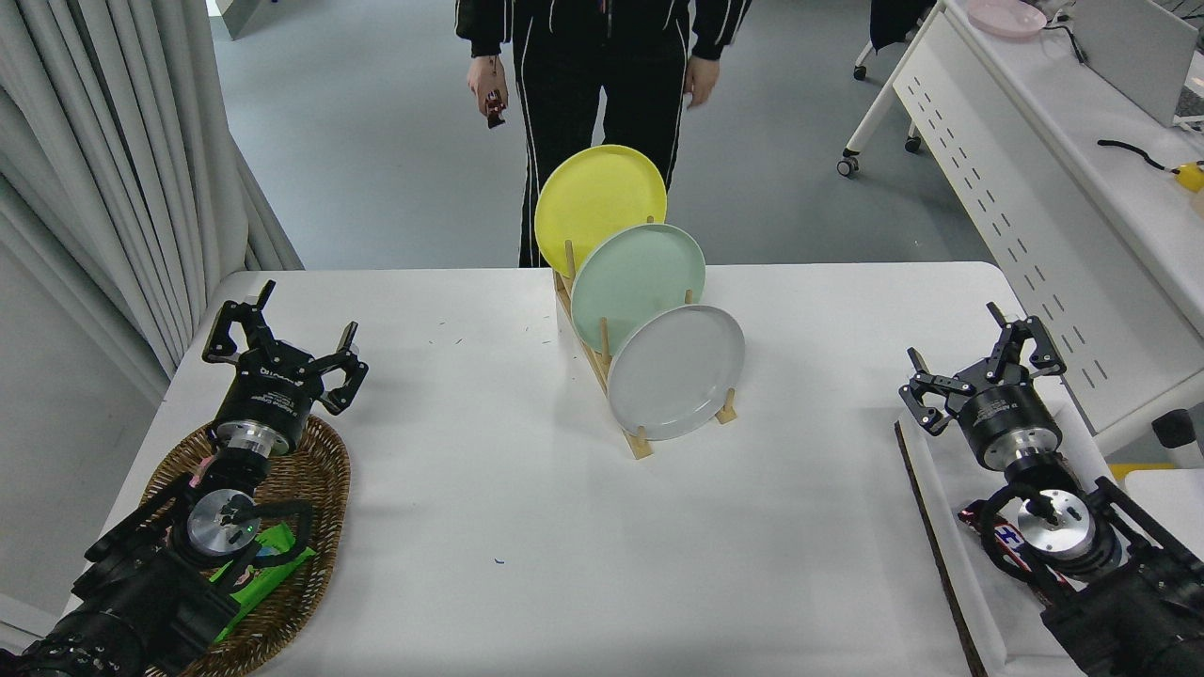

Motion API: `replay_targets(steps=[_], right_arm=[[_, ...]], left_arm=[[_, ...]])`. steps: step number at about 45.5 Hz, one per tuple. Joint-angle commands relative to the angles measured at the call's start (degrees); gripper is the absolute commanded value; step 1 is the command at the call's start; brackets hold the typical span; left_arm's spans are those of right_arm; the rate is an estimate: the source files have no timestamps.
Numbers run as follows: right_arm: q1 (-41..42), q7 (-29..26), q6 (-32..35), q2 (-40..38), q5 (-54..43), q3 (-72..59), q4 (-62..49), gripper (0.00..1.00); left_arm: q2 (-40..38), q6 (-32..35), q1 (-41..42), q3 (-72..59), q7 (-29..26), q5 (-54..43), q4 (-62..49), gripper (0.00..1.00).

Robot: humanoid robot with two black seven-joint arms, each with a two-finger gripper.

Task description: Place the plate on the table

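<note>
On the desk (pixel 470 489), the grey plate (pixel 675 371) is seen upright in the wooden rack's (pixel 640 442) nearest slot. Left tool (pixel 282 338) and right tool (pixel 978 362) are held with fingers apart, empty.

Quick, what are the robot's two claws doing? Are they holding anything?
Left black gripper: open, holding nothing, above the woven wicker basket.
Right black gripper: open, holding nothing; the round light grey plate stands in the wooden rack.

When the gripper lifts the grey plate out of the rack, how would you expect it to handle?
The grey plate looks rigid, so it should not flex. Its smooth surface may slip between the fingers. It stands on edge in the wooden rack, so, being round, it could roll if released upright.
</note>
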Motion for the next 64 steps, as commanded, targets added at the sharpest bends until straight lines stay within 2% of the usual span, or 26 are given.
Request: replay_targets(steps=[1, 32, 54, 60, 64], right_arm=[[0.02, -0.01, 0.00, 0.02, 0.00, -0.13, 0.01, 1.00], [0.02, -0.01, -0.18, 0.45, 0.00, -0.13, 0.01, 1.00], [5.21, -0.18, -1.49, -0.25, 0.88, -0.48, -3.24, 1.00], [8.89, -0.18, -6.06, -0.51, 2.63, -8.90, -3.24, 1.00], [12.06, -0.18, -9.40, -3.32, 10.00, -18.91, -2.89, 1.00]], left_arm=[[-0.02, -0.26, 0.00, -0.09, 0.00, -0.10, 0.01, 1.00], [-0.02, 0.09, -0.18, 0.26, -0.18, -0.02, 0.02, 1.00], [-0.02, 0.09, -0.18, 0.26, -0.18, -0.02, 0.02, 1.00], [-0.02, 0.09, -0.18, 0.26, -0.18, -0.02, 0.02, 1.00], [-0.02, 0.09, -0.18, 0.26, -0.18, -0.02, 0.02, 1.00]])
